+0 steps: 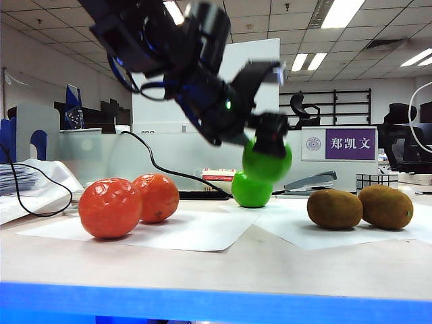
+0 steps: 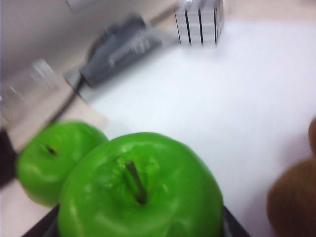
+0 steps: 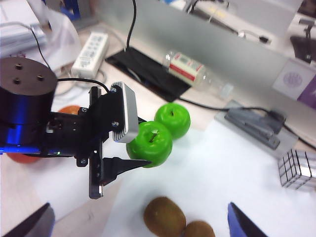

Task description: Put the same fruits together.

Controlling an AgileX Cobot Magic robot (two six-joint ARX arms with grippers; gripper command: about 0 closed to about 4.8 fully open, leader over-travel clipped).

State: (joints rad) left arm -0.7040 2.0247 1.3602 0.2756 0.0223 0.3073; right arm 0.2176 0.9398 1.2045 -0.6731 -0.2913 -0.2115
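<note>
My left gripper [image 1: 270, 150] is shut on a glossy green apple [image 1: 267, 162] and holds it in the air just above and beside the second green apple [image 1: 250, 190], which rests on the table. In the left wrist view the held apple [image 2: 140, 190] fills the space between the dark fingers, stem up, with the other apple [image 2: 52, 160] close by. Two oranges [image 1: 110, 207] sit together at the left, and two kiwis [image 1: 334, 208] lie side by side at the right. High over the kiwis [image 3: 164, 216], my right gripper [image 3: 139, 210] is open and holds nothing.
White paper sheets [image 1: 196, 229] lie under the fruits. A silver mirror cube [image 1: 376, 180] and a grey stapler [image 1: 309, 182] stand behind the kiwis. A black cable [image 1: 162, 169], a lying bottle [image 3: 190, 69] and a power strip [image 3: 91, 47] are at the back.
</note>
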